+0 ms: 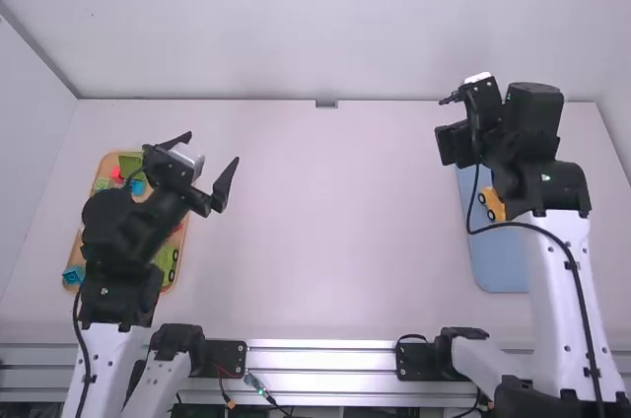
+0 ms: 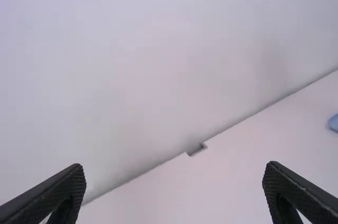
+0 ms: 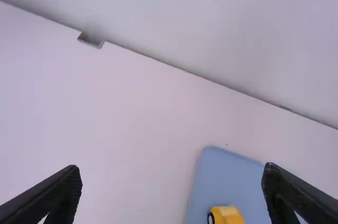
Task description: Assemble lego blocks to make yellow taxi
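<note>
Well, the build looks either well along or already finished: a yellow vehicle piece (image 1: pixel 495 203) with dark wheels sits on the blue tray (image 1: pixel 498 271), close to that tray's left edge. The right arm partly covers it, so I can't tell whether the taxi is complete or still lacks a top part. If anything is left, it would be a last block to press on, or just a check that the stack is snug.

The tan tray (image 1: pixel 177 239) near the table's (image 1: pixel 335 231) left edge holds other pieces: a green block (image 1: pixel 130 166), a small red block (image 1: pixel 116 174), a blue block (image 1: pixel 73 275) near the tray's near-left corner and a green wheeled piece (image 1: pixel 167 260) along its right side.

The left gripper (image 1: pixel 212 148) is raised, its fingers apart with nothing between them. The right gripper (image 3: pixel 171 167) has its fingers spread and empty too, up over the blue tray's far-left corner.

There's a wide bare stretch between the trays, so either arm could swing inward easily. Outward is tighter: both trays lie near the table's side edges, and the back wall rises right behind the far edge.
</note>
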You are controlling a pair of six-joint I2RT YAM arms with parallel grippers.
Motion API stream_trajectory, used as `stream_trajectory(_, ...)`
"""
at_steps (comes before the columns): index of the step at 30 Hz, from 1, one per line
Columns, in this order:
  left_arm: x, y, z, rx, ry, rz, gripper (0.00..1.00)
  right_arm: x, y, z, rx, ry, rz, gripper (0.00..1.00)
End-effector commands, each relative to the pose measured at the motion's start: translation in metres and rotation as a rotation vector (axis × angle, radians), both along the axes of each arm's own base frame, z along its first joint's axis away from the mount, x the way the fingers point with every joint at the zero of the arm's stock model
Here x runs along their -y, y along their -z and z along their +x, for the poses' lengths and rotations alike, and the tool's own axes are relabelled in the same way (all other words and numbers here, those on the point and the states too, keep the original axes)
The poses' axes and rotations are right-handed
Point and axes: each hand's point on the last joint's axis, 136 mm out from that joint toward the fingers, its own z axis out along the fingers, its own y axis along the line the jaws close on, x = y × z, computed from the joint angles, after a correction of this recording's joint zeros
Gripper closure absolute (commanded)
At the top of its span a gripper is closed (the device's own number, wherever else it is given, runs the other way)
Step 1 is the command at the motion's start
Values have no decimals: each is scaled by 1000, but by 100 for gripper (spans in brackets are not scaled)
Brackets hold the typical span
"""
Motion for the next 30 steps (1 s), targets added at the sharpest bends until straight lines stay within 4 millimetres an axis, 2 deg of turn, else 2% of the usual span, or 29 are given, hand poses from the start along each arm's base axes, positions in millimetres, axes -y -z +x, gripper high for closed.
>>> stream_trajectory(1, -11, 8, -4, -19, -71, -66, 16, 12, 1, -7, 17, 92, 17, 15)
stream_trajectory(9, -39, 48, -19, -51, -241, -210, 33, 15, -12, -22, 146, 179, 130, 28)
stream_trajectory(15, -62, 84, -30, -37, -376, -211, 48, 15, -21, -38, 265, 229, 257, 41)
stream_trajectory(24, -62, 136, -38, -37, -376, -211, 68, 15, -33, -66, 474, 213, 311, 62)
stream_trajectory(30, -62, 169, -37, -72, -379, -204, 77, 15, -37, -84, 605, 193, 326, 76)
